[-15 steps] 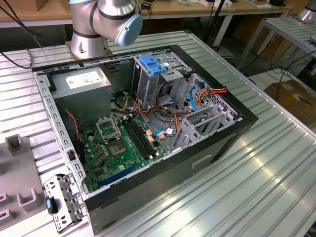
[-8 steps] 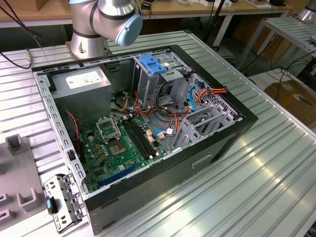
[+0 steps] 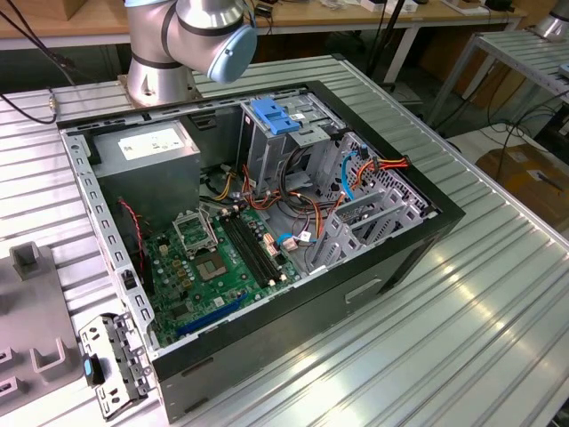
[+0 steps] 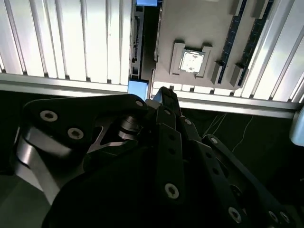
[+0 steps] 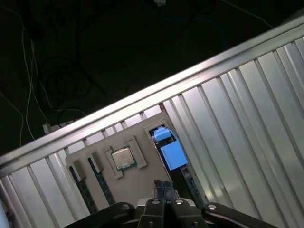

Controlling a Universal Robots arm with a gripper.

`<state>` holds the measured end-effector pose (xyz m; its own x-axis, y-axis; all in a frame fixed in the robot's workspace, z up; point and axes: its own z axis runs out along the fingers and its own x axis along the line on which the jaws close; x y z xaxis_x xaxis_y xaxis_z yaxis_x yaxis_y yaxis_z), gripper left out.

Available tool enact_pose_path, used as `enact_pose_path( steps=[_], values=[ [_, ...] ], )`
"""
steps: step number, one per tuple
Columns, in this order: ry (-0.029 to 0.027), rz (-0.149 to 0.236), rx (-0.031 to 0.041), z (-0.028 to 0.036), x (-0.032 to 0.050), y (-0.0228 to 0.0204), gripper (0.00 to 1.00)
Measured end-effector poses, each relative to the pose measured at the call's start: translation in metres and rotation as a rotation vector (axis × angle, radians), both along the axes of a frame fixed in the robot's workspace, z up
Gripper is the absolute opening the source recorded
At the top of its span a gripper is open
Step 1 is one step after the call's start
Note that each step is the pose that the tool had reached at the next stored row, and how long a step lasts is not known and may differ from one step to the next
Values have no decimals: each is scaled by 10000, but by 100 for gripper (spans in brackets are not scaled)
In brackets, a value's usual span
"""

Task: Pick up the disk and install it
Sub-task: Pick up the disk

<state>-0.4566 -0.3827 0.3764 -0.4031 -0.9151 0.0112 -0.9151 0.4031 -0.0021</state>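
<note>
— Ribbed aluminium table point(image 3: 498, 338) all round in the exterior view, with an open computer case point(image 3: 267, 356) in the middle. Where's the disk?

— Outside the exterior view. The disk point(image 3: 111, 366) sits just beside the grey tray point(image 3: 44, 302), with blue pieces on it. The drive cage point(image 3: 276, 120) with the blue top stands inside the case, well apart from the disk.

— And the second wrist view?

— The gripper point(image 4: 164, 95) hangs over the table's edge, roughly in line with the gap between the tray point(image 4: 190, 23) and the slats. The disk point(image 4: 137, 47) shows there as a thin strip, with a blue end nearest the fingertips.

— Fingers?

— Pressed together with nothing between them, as far as I can judge. The first wrist view agrees. The gripper point(image 5: 165, 187) tips meet, and the disk point(image 5: 173, 156) lies just beyond them, beside the tray point(image 5: 135, 133) carrying a processor chip point(image 5: 122, 157).

— What makes this pick go well?

— I'd say the fingers should spread before any descent and be squared to the strip's long sides. They should close on the metal body rather than the blue plastic. The tray wall is close on one side, so that finger has to enter the dark gap cleanly. If it's off-line, it would likely nudge the tray or tip the disk.
</note>
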Motion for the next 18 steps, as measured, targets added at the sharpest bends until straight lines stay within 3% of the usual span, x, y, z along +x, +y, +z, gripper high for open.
enact_pose_path(
  steps=[12,16,18],
  values=[
    [-8,1969,0,-1,0,0,11],
    [-10,2433,0,-1,0,0,11],
    [-10,2466,0,-1,0,0,11]
  ],
)
